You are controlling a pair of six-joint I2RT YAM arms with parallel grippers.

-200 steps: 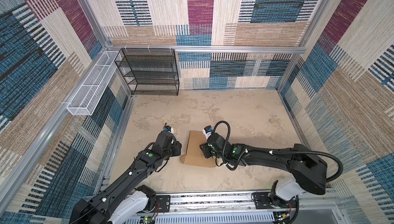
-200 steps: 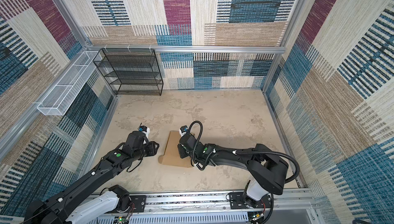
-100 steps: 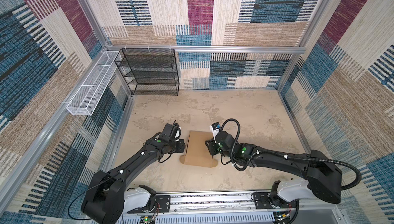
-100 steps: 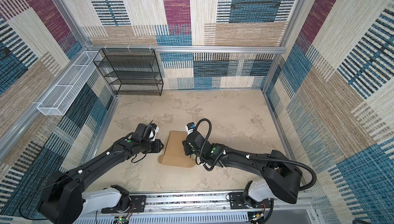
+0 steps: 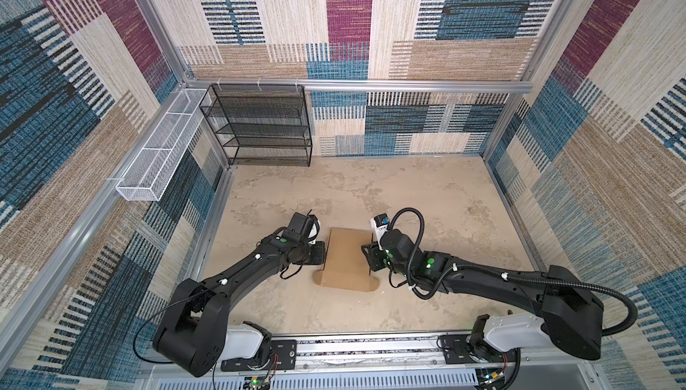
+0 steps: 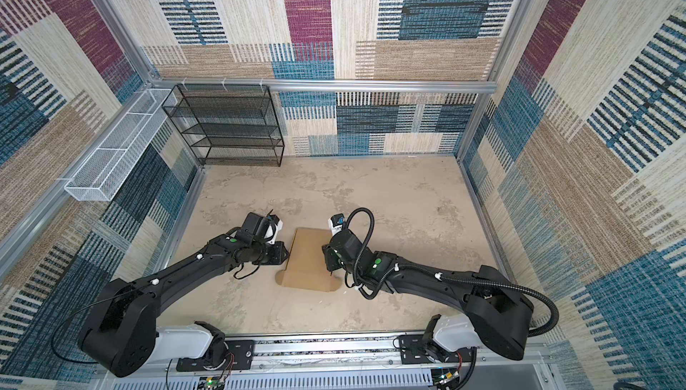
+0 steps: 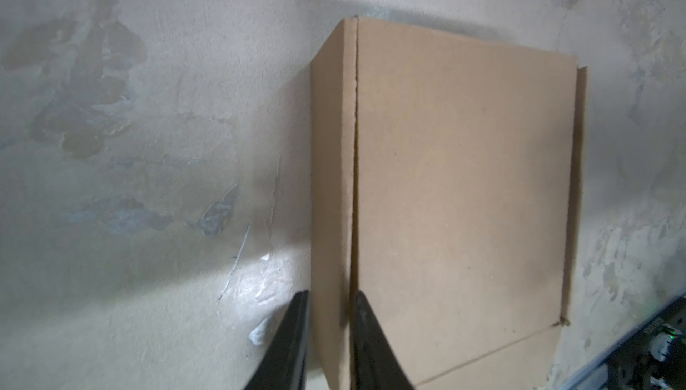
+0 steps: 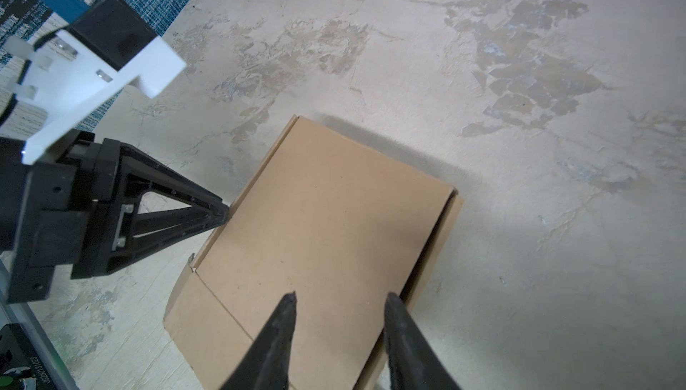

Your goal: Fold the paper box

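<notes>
White wire basket (image 5: 156,161): hanging on the left wall rail
Black mesh shelf (image 5: 267,124): standing in the back left corner of the table (image 5: 427,202)
Left gripper (image 5: 322,254): fingers pinching the left side wall of the paper box (image 5: 347,258), one outside it, one at the lid seam
Paper box: lying lid side up at the table's front middle, between both grippers, its round-eared end flap sticking out toward the front
Right gripper (image 8: 339,297): fingers standing spread over the lid at its right edge; contact cannot be told
</notes>
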